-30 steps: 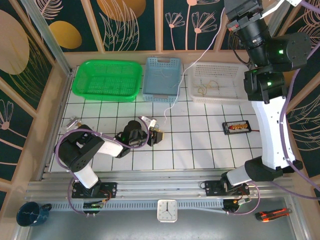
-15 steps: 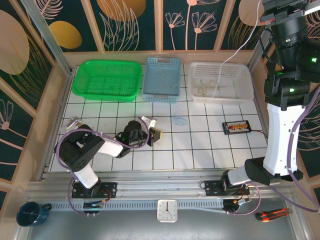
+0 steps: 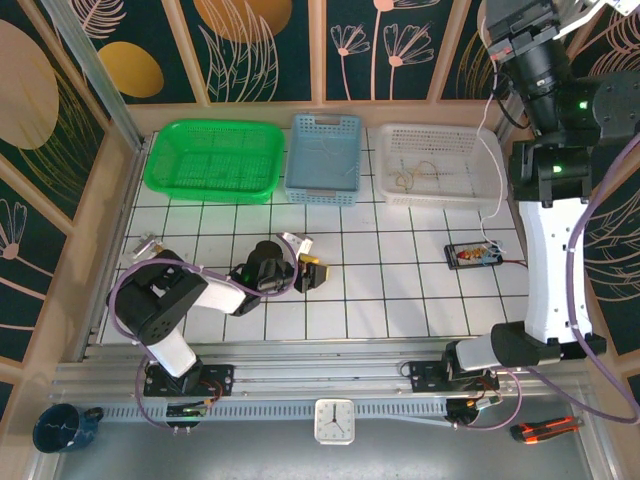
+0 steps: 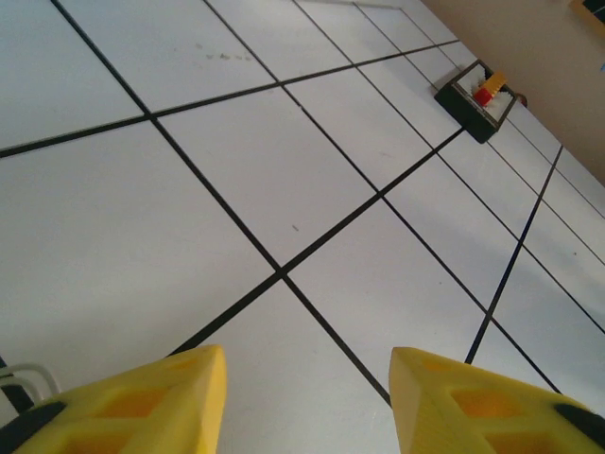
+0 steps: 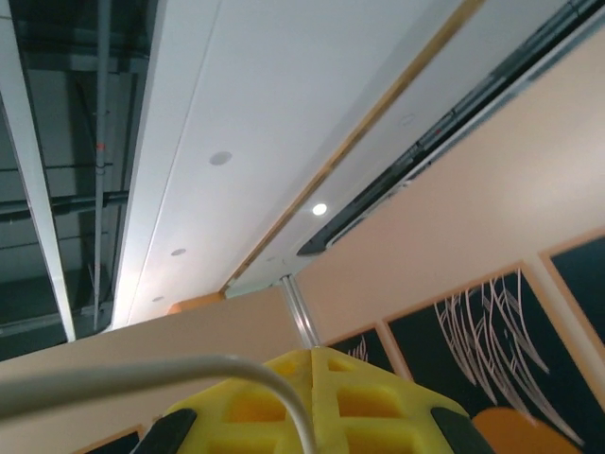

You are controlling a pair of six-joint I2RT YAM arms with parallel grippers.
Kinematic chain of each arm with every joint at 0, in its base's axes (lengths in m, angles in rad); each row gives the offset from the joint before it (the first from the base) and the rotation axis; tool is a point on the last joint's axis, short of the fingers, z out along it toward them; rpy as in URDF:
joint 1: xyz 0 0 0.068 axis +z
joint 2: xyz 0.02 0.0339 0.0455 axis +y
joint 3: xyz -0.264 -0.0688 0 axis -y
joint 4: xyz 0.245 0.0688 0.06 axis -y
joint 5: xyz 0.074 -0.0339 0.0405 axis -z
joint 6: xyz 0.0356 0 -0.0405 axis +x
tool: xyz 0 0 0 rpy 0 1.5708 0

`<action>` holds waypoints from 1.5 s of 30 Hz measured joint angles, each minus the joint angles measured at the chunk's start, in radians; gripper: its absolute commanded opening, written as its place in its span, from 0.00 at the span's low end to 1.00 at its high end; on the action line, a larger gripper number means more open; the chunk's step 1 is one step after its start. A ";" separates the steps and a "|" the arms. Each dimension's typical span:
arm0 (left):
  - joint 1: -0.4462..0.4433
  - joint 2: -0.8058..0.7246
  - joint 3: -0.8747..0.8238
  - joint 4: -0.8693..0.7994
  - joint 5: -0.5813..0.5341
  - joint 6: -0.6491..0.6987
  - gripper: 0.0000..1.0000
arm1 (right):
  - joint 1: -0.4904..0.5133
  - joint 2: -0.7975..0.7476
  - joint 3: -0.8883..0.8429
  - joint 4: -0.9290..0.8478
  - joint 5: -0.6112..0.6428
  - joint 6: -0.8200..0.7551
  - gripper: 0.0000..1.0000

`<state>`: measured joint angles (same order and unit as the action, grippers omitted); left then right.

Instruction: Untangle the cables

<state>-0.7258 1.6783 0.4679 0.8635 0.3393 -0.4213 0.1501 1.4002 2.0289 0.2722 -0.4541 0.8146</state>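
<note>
The cables [image 3: 416, 176] look partly sorted to me. A yellowish-tan one lies in the white basket [image 3: 440, 200], while the white cable [image 5: 123, 376] hangs from my right fingers [image 5: 312, 397] down toward the black tray [image 3: 472, 255] and is not yet in any basket. The right arm stands raised high at the far right, its fingers closed on that cable. The left arm lies folded low on the surface [image 3: 400, 290]. The left fingers [image 4: 307, 397] are parted over bare tiles and hold nothing.
</note>
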 measured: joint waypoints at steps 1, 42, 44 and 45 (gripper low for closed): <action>0.000 -0.006 0.000 -0.003 0.001 -0.001 0.58 | 0.000 -0.005 -0.022 0.009 -0.003 0.007 0.00; 0.000 0.045 0.086 -0.045 0.047 -0.002 0.73 | 0.315 0.088 -0.019 0.054 -0.035 0.002 0.00; 0.000 0.035 0.088 -0.046 0.056 -0.002 0.74 | 0.322 0.088 -0.020 0.053 -0.035 -0.001 0.00; 0.000 0.030 0.092 -0.048 0.061 -0.002 0.74 | 0.325 0.088 -0.021 0.053 -0.035 -0.004 0.00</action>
<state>-0.7258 1.7081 0.5602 0.8158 0.4004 -0.4236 0.4751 1.4883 2.0083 0.3256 -0.4889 0.8108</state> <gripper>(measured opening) 0.738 0.047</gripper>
